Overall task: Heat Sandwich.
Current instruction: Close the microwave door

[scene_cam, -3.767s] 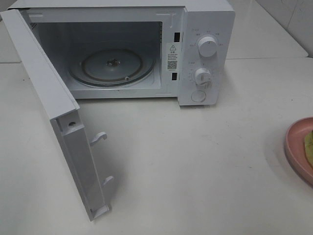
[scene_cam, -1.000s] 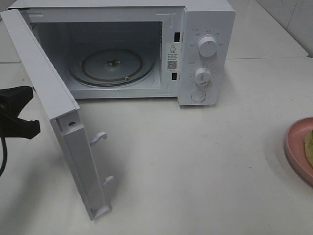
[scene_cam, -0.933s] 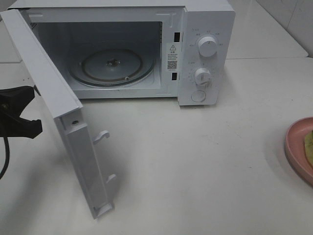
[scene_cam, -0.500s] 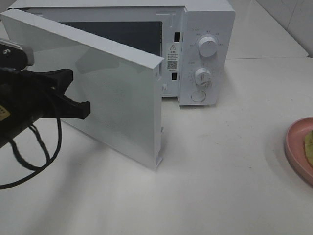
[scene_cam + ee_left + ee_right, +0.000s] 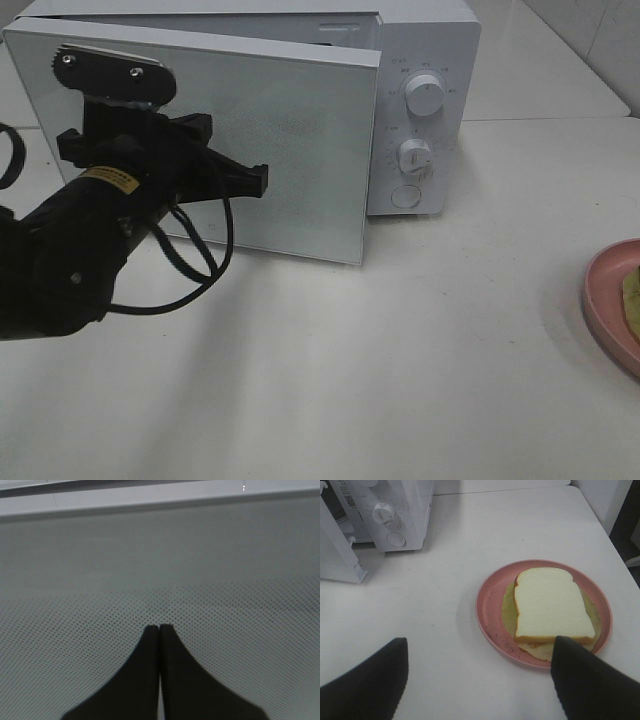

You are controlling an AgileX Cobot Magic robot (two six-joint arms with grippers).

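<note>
Our left end effector (image 5: 262,180) presses, fingers together and holding nothing, against the microwave door (image 5: 300,150), which stands nearly shut. The sandwich (image 5: 551,605) sits on its pink plate (image 5: 490,605) under our wide-open, empty right end effector (image 5: 479,672), so we judge the door should not be latched yet.

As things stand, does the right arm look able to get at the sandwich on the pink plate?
Probably yes. The right gripper hangs above the table with its jaws wide open, and the sandwich lies uncovered on the pink plate just ahead of it. Nothing stands between them.
</note>
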